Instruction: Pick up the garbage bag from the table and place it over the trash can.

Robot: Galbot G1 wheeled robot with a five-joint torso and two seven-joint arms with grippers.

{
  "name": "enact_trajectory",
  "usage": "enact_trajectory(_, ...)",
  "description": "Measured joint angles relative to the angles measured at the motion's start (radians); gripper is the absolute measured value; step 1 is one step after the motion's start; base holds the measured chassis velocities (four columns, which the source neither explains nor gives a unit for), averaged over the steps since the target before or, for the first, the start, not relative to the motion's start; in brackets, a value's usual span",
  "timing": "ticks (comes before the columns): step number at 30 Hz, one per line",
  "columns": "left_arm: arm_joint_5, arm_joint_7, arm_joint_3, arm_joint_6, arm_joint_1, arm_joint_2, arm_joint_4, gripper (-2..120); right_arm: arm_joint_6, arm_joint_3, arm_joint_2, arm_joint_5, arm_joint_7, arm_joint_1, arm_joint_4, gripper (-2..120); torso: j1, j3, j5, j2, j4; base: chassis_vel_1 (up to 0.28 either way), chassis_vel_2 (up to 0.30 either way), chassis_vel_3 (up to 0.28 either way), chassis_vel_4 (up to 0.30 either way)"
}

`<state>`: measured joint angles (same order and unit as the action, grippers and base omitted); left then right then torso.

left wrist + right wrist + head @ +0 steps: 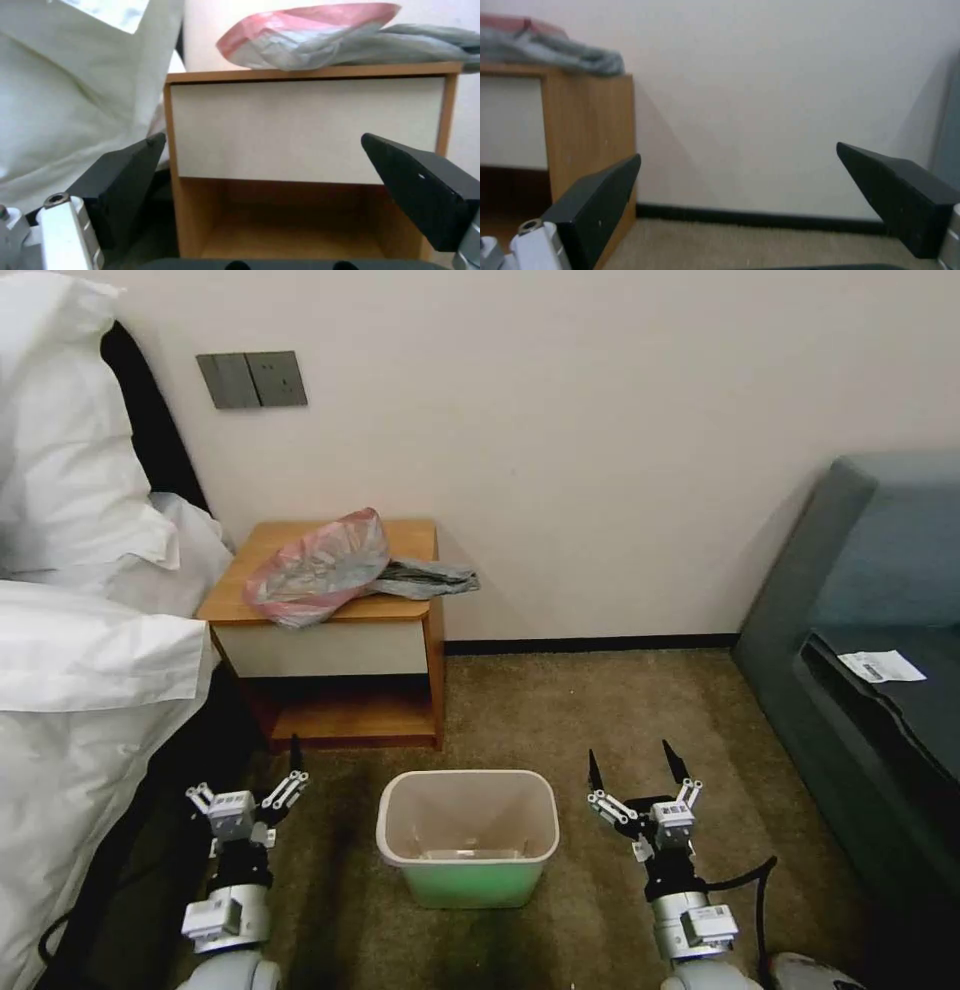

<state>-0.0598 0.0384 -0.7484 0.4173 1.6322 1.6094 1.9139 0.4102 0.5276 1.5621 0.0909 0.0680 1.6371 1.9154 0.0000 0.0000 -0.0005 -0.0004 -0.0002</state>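
Both end effectors (250, 767) (632, 755) gape beside the trash can (467, 838); garbage bag (318, 566) on table (410, 542); no legible writing

Garbage bag (318, 563): thin crinkly plastic, slight sheen. Table (412, 540): smooth wood top, prob. laminate. Trash can (467, 866): smooth plastic.

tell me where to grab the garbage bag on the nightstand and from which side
Probably best: pinch the puffed pink-banded end of the garbage bag from above and in front. That end bulges up and laps over the table front edge, offering loose folds; the grey tail lies flat, trailing past the right edge. The left gripper, open, faces it; the right gripper is open too.
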Motion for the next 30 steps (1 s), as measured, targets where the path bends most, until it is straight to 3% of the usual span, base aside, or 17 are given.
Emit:
enact_trajectory(10,-0.031,0.025,0.011,0.002,0.024,-0.069,0.014,98,0.048,-0.017,-0.101,0.025,-0.003,-0.128,-0.025,100,0.000,0.000,0.0000,0.000,-0.0001,0.000,0.000,0.000,0.000)
enact_trajectory(13,-0.010,0.020,0.010,0.001,0.029,-0.083,0.015,99,0.112,-0.079,-0.213,0.062,-0.033,-0.278,-0.111,100,0.000,0.000,-0.0001,0.000,0.0000,0.000,0.000,0.000,0.000)
enact_trajectory(14,-0.010,0.020,0.010,0.001,0.029,-0.083,0.015,99,0.112,-0.079,-0.213,0.062,-0.033,-0.278,-0.111,100,0.000,0.000,-0.0001,0.000,0.0000,0.000,0.000,0.000,0.000)
enact_trajectory(16,0.018,0.013,0.011,-0.002,0.028,-0.078,0.016,99,0.125,-0.140,-0.299,0.161,-0.094,-0.391,-0.187,100,0.000,0.000,0.0003,0.000,0.0002,0.000,0.000,0.000,0.000)
enact_trajectory(18,0.023,0.004,0.012,0.004,0.029,-0.070,0.021,99,0.091,-0.181,-0.364,0.326,-0.122,-0.488,-0.227,100,0.000,0.000,-0.0001,0.000,-0.0002,0.000,0.000,0.000,0.000)
enact_trajectory(22,0.022,-0.009,0.012,0.012,0.027,-0.065,0.018,99,0.007,-0.290,-0.413,0.446,-0.155,-0.624,-0.281,100,0.000,0.000,-0.0002,0.000,0.0000,0.000,0.000,0.000,0.000)
enact_trajectory(23,0.022,-0.009,0.012,0.012,0.027,-0.065,0.018,99,0.007,-0.290,-0.413,0.446,-0.155,-0.624,-0.281,100,0.000,0.000,-0.0002,0.000,0.0000,0.000,0.000,0.000,0.000)
enact_trajectory(25,0.024,-0.015,0.012,0.013,0.027,-0.063,0.007,99,-0.055,-0.387,-0.416,0.485,-0.175,-0.724,-0.339,100,0.000,0.000,0.0002,0.000,0.0002,0.000,0.000,0.000,0.000)
enact_trajectory(30,0.039,-0.022,0.024,0.012,0.027,-0.038,-0.006,100,-0.076,-0.509,-0.391,0.593,-0.178,-0.895,-0.471,100,0.000,0.000,-0.0001,0.000,0.0000,0.000,0.000,0.000,0.000)
